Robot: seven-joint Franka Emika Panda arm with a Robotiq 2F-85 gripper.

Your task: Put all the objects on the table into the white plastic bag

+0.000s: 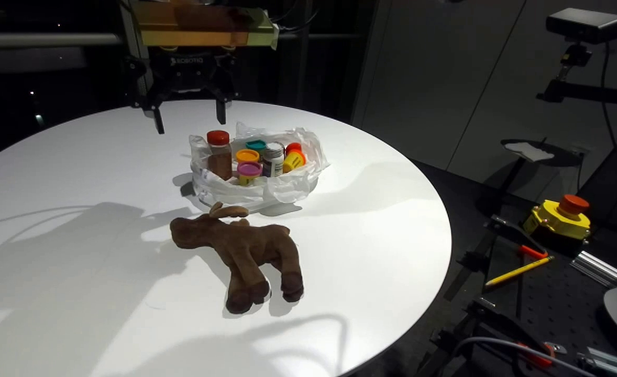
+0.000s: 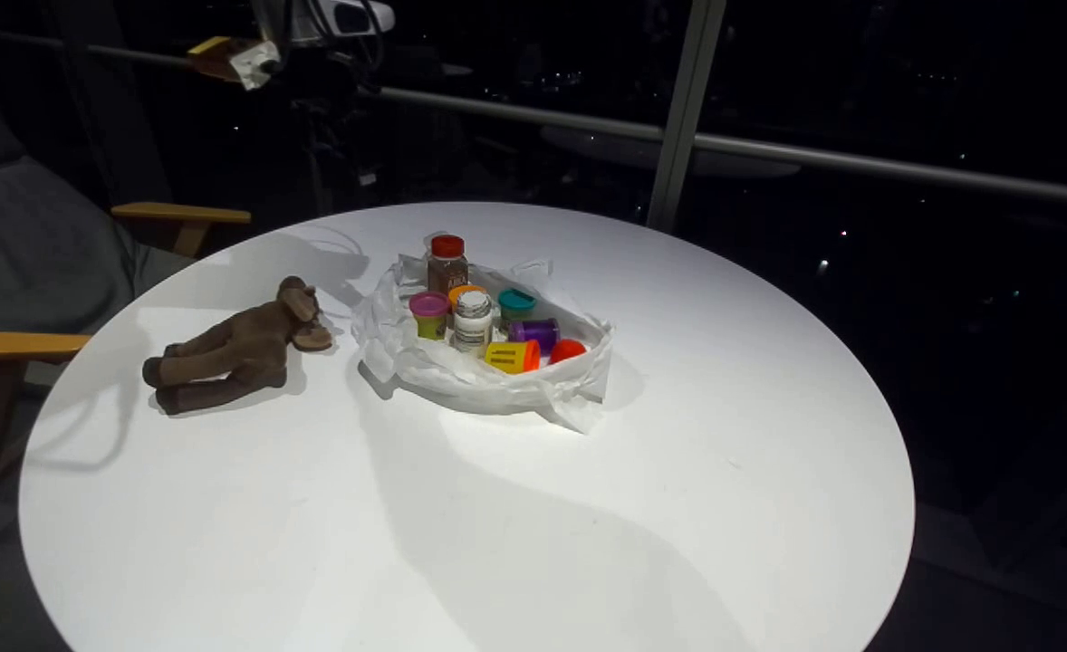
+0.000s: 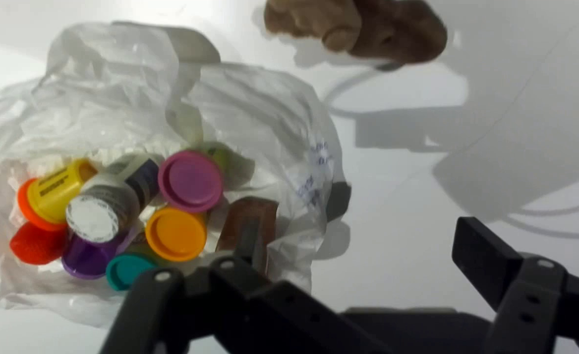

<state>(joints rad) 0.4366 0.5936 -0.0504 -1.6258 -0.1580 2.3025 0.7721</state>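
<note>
- We see the claw (image 1: 191, 126) hanging above the table (image 1: 382, 251), its fingers (image 3: 486, 260) spread wide apart.
- Nearest the claw, we find the red-capped bottle (image 1: 219, 162) standing in the white plastic bag (image 1: 240, 192); in the wrist view one finger partly hides it.
- We see the bag below the claw, off to one side.
- Farther from the claw, we see the orange-lidded tub (image 1: 247, 155), magenta-lidded tub (image 1: 249, 169), teal-lidded tub (image 1: 256, 145) and white-capped bottle (image 1: 273, 159) upright in the bag.
- At the bag's end farthest from the claw, we spot the yellow tub (image 2: 508, 357) and purple tub (image 2: 533, 335) tipped over beside a red item (image 2: 568, 350).
- Also lower than the claw, we find the plush toy (image 1: 243, 248) lying on the table, outside the bag but near it.
</note>
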